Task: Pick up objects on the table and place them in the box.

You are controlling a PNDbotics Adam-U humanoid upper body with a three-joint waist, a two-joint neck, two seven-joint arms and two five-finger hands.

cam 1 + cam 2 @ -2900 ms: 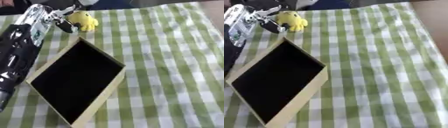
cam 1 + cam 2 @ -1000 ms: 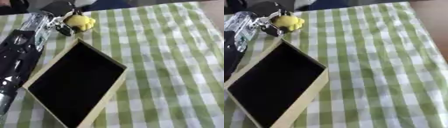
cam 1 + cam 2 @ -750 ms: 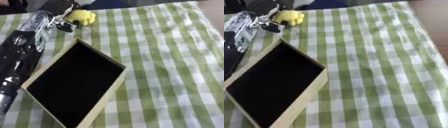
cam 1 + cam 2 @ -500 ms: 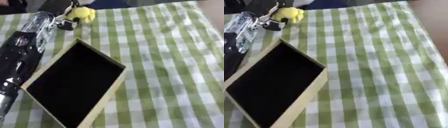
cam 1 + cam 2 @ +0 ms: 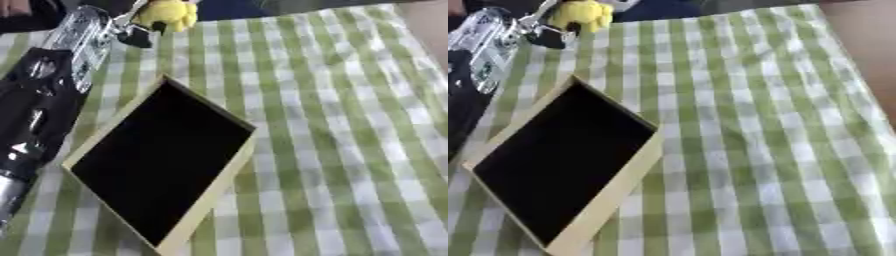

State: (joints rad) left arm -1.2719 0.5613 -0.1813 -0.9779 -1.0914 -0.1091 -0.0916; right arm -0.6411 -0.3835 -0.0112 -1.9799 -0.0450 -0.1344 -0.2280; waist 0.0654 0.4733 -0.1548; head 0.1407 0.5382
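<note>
**Left hand on yellow toy at far-left corner of desk**

Left hand (image 5: 131, 31) reaching to the far-left corner of the desk (image 5: 350, 125), dark fingers curled against the yellow soft toy (image 5: 168, 14). Looks like a pinch on the toy's near side, though blurred and partly cut by the top edge. Toy seemingly lifted a little off the green checked cloth, but contact with the cloth impossible to rule out. Right hand nowhere in either view.

Box (image 5: 219, 182) lying open on the left half of the desk, near the front edge, dark inside with a pale rim, turned cornerwise so one corner points toward the toy. Nothing visible inside. Toy well apart from the box opening, beyond its far corner.

Judged step: carrying the toy back toward the box, release not yet due.

Risks from here:
- Slipping out of the pinch, since only the toy's edge seems caught; a soft, rounded body gives little to hold.
- Dropping short, onto the cloth or the far rim, if let go before clearing the corner.
- Forearm brushing the box's left rim on the way back and skewing it.
- Toy at the far edge, so a fumble could send it off the desk.
</note>
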